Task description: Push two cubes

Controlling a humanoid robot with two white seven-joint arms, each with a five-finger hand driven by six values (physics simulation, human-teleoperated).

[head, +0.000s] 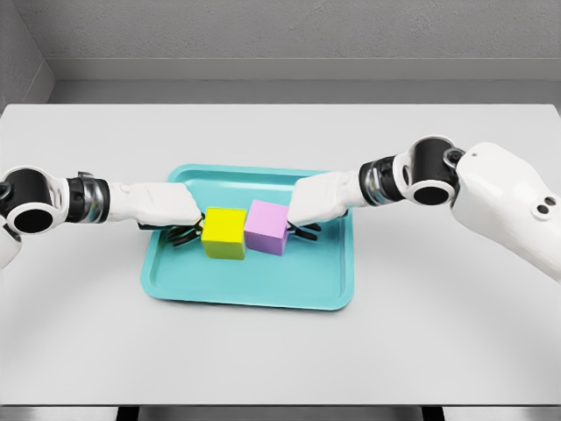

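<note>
Cubes sit side by side mid-tray: yellow cube on the left, purple cube on the right, faces touching or v. nearly so, on the teal tray on the white table. Left hand is against the yellow cube's outer side and right hand against the purple one's, fingers loosely curled, pressing w/o gripping, so I'd judge the push together as basically done, w/ only pulling the hands away left. No brands, labels or readable writing anywhere.
</note>
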